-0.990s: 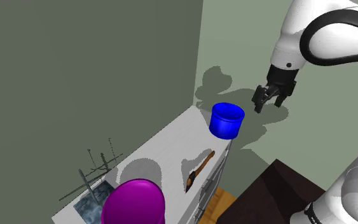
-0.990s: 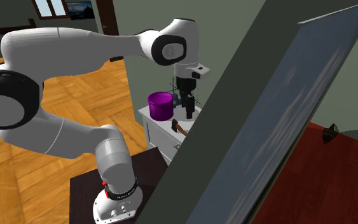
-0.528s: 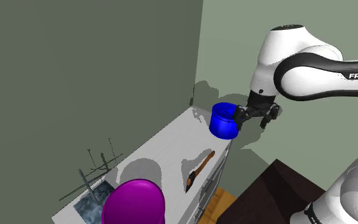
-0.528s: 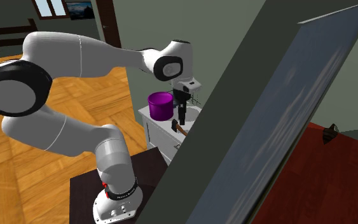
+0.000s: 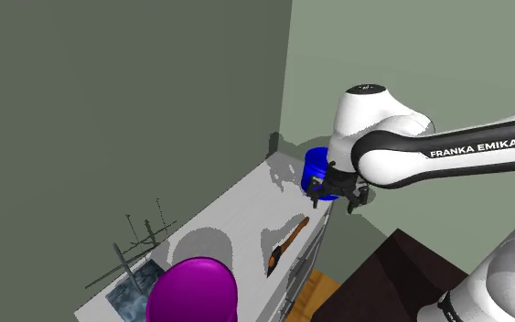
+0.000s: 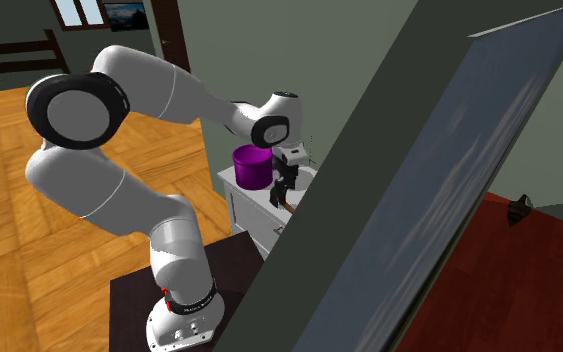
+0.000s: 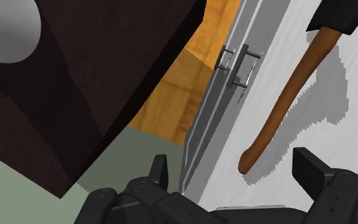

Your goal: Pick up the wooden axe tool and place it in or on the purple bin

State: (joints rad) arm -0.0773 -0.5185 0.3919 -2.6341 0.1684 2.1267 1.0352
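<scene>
Axe (image 7: pixel 290 89) handle-end lies between fingers of pincer (image 7: pixel 236 170) — wide open, holding nothing.

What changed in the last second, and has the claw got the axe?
The arm swung down, bringing the open claw from up by the wall to just above the axe, at its handle end. Nothing grasped; axe, blue bin and purple bin stayed put.

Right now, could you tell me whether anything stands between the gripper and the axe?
Nothing visible does. The open gripper hangs over the handle end of the axe, which lies alone on that stretch of the counter.
</scene>
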